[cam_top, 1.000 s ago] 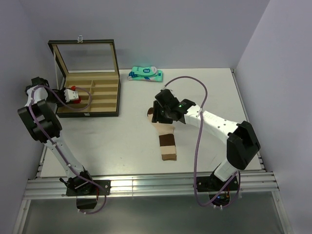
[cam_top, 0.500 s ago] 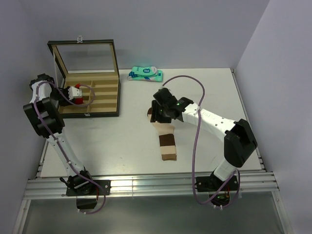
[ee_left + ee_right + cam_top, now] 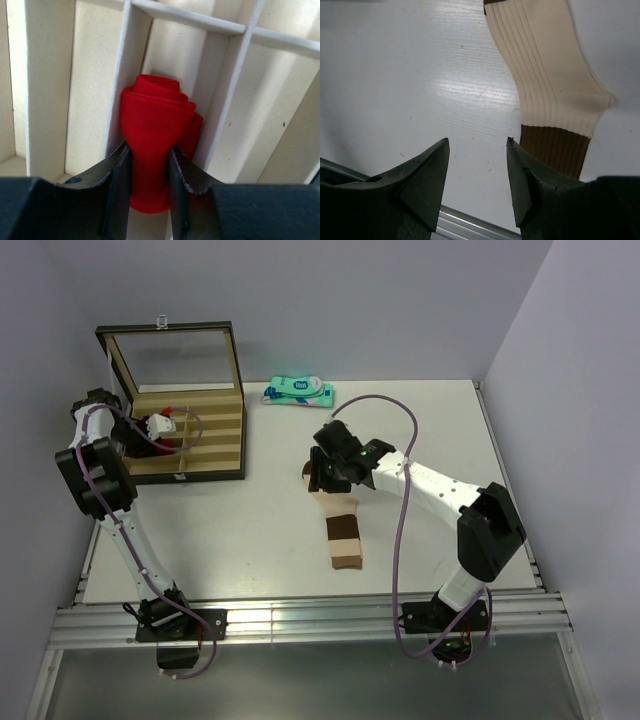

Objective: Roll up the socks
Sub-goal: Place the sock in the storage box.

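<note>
The red sock [image 3: 156,130], rolled into a tight bundle, stands in a narrow compartment of the divided box [image 3: 210,445]. My left gripper [image 3: 150,170] is shut on its lower part, a finger pressing each side; from above a bit of red sock [image 3: 166,413] shows beside the white gripper body [image 3: 158,427]. The cream sock [image 3: 342,525] with brown toe and bands lies flat on the table's middle. My right gripper [image 3: 477,155] hovers open over bare table just left of the cream sock [image 3: 545,85], with nothing between its fingers.
The box's glass lid [image 3: 172,360] stands open at the back left. A teal-and-white flat packet [image 3: 298,391] lies by the back wall. The table's metal front rail [image 3: 470,222] shows below the right gripper's fingers.
My left gripper has lowered the red sock down into the box compartment. The right gripper has stayed about where it was, over the cream sock's upper end.
</note>
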### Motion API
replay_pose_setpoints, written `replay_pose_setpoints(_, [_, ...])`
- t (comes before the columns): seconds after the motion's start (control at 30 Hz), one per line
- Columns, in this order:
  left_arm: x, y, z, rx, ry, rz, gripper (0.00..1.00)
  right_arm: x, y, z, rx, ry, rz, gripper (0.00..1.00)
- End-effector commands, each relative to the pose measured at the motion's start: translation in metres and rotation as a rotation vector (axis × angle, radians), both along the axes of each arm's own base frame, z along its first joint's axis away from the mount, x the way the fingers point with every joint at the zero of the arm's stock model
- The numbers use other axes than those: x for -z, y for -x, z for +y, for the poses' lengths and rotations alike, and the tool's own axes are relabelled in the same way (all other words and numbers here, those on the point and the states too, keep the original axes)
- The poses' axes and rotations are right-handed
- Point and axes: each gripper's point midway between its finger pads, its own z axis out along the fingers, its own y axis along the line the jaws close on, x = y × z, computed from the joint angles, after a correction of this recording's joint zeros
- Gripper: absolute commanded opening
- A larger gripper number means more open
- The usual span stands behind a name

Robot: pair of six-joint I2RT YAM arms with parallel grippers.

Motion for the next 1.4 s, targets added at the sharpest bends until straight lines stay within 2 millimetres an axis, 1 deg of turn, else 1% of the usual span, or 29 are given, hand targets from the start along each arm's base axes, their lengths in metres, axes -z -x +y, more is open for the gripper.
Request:
replay_pose_setpoints(0.0, [0.035, 0.022, 0.006, -0.089, 0.0, 0.142, 0.27, -0.007, -0.005, 0.007, -0.013, -0.01, -0.021, 0.57])
replay_pose_setpoints(0.13, [0.028, 0.016, 0.008, -0.106, -0.006, 0.111, 0.38, -0.008, -0.006, 0.007, -0.016, -0.012, -0.029, 0.57])
replay_pose_setpoints(0.2, [0.025, 0.013, 0.008, -0.107, -0.007, 0.097, 0.4, -0.008, -0.006, 0.008, -0.018, -0.012, -0.029, 0.57])
replay_pose_setpoints(0.23, [0.022, 0.012, 0.008, -0.109, -0.007, 0.087, 0.42, -0.007, -0.006, 0.007, -0.02, -0.008, -0.03, 0.57])
replay_pose_setpoints(0.5, [0.002, 0.002, 0.008, -0.097, -0.005, 0.033, 0.52, -0.005, -0.007, 0.009, -0.038, 0.0, -0.03, 0.57])
replay_pose_setpoints(0.6, [-0.002, 0.002, 0.008, -0.089, -0.013, 0.033, 0.55, -0.004, -0.008, 0.009, -0.044, 0.003, -0.029, 0.57])
replay_pose_setpoints(0.67, [-0.004, 0.003, 0.007, -0.076, -0.02, 0.034, 0.55, -0.005, -0.009, 0.01, -0.046, 0.002, -0.031, 0.57])
replay_pose_setpoints(0.83, [-0.016, 0.004, 0.006, -0.037, -0.035, 0.022, 0.55, 0.0, -0.011, 0.011, -0.059, 0.013, -0.024, 0.57])
replay_pose_setpoints(0.87, [-0.018, 0.007, 0.006, -0.031, -0.037, 0.031, 0.55, 0.0, -0.012, 0.012, -0.059, 0.01, -0.021, 0.57])
replay_pose_setpoints(0.93, [-0.02, 0.008, 0.005, -0.015, -0.046, 0.038, 0.54, 0.001, -0.013, 0.012, -0.061, 0.01, -0.019, 0.57])
replay_pose_setpoints(0.97, [-0.022, 0.006, 0.006, -0.009, -0.051, 0.033, 0.55, 0.0, -0.014, 0.012, -0.06, 0.007, -0.023, 0.57])
replay_pose_setpoints(1.0, [-0.021, 0.009, 0.006, -0.008, -0.05, 0.049, 0.54, 0.001, -0.014, 0.012, -0.06, 0.009, -0.022, 0.57])
replay_pose_setpoints(1.17, [-0.022, 0.011, 0.006, 0.02, -0.062, 0.057, 0.54, 0.001, -0.017, 0.011, -0.058, 0.012, -0.023, 0.57])
replay_pose_setpoints(1.37, [-0.037, 0.007, 0.005, 0.016, -0.061, 0.016, 0.54, 0.0, -0.019, 0.01, -0.058, 0.012, -0.028, 0.57])
